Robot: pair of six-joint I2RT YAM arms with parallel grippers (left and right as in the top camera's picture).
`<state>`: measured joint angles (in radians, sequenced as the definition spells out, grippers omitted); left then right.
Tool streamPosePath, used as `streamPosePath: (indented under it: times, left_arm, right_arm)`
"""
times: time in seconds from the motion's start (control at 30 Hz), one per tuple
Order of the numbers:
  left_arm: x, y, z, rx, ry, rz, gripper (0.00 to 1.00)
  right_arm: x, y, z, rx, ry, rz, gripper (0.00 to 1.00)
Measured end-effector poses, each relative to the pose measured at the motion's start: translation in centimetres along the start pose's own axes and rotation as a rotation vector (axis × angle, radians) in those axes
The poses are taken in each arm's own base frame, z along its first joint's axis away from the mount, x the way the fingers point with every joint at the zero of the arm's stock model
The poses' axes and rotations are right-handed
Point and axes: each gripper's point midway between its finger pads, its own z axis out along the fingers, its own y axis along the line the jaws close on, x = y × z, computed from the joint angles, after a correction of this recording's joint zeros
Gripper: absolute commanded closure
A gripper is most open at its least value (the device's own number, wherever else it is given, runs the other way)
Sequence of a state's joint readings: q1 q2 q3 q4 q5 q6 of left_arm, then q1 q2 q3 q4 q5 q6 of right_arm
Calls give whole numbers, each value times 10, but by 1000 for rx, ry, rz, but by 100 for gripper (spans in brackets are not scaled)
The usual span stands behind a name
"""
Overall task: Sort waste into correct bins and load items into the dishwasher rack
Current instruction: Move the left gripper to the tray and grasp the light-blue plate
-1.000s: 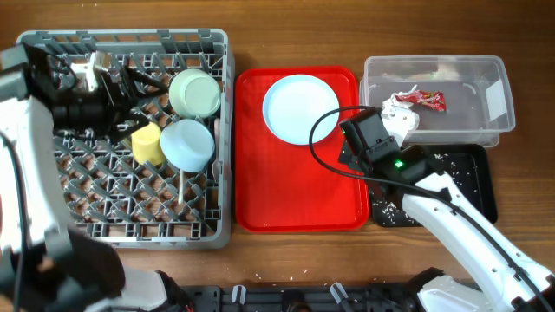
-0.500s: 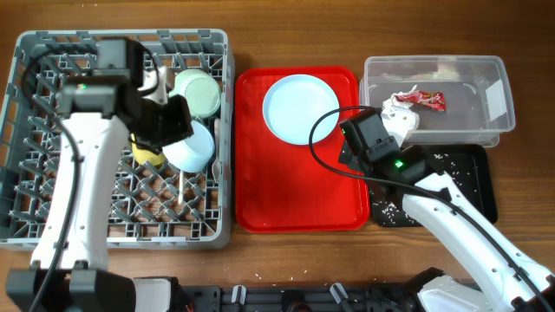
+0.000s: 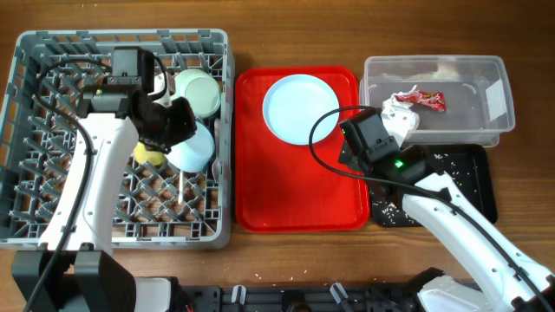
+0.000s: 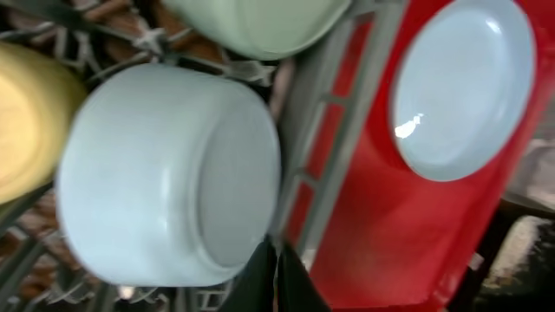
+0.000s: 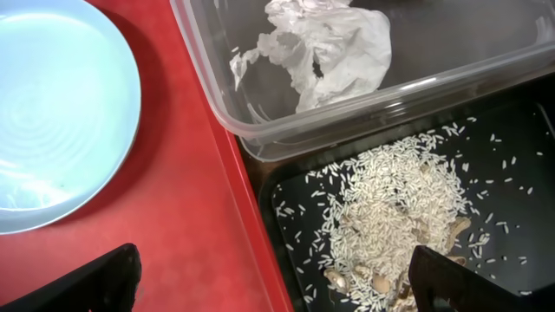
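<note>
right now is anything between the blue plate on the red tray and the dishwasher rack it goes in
Only bare red tray lies between the plate and the rack. But the right arm's black cable loops across the plate's right rim, and the nearest rack slots hold the green bowl and blue bowl.

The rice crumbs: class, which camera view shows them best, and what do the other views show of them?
Right wrist view: the rice crumbs lie close up, heaped in the black tray, single grains distinct. Overhead shows only scattered specks, partly behind the right arm. Left wrist shows only a blurred pale heap at the right edge.
</note>
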<state>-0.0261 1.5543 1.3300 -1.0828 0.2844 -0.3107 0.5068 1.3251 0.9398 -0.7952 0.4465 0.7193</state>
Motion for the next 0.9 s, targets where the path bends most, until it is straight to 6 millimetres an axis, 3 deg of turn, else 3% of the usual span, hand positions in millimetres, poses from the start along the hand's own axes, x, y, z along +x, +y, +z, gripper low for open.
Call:
streamPosePath:
  times: [0.13, 0.23, 0.37, 0.57, 0.63, 0.8, 0.9]
  left_arm:
    - [0, -10, 9, 16, -13, 18, 96]
    - [19, 8, 21, -82, 37, -24, 96]
    - [33, 30, 20, -175, 79, -88, 95]
    - [46, 39, 11, -202, 141, -149, 95]
    - [39, 33, 3, -187, 121, -144, 94]
    - [1, 0, -39, -82, -72, -94, 85]
    - [-9, -25, -55, -14, -166, -37, 73]
  right_arm:
    - [0, 0, 0, 0, 0, 0, 0]
    - [0, 0, 0, 0, 0, 0, 0]
    - [0, 0, 0, 0, 0, 0, 0]
    - [0, 0, 0, 0, 0, 0, 0]
    - [0, 0, 0, 0, 0, 0, 0]
    - [0, 0, 0, 0, 0, 0, 0]
    - [0, 0, 0, 0, -1, 0, 0]
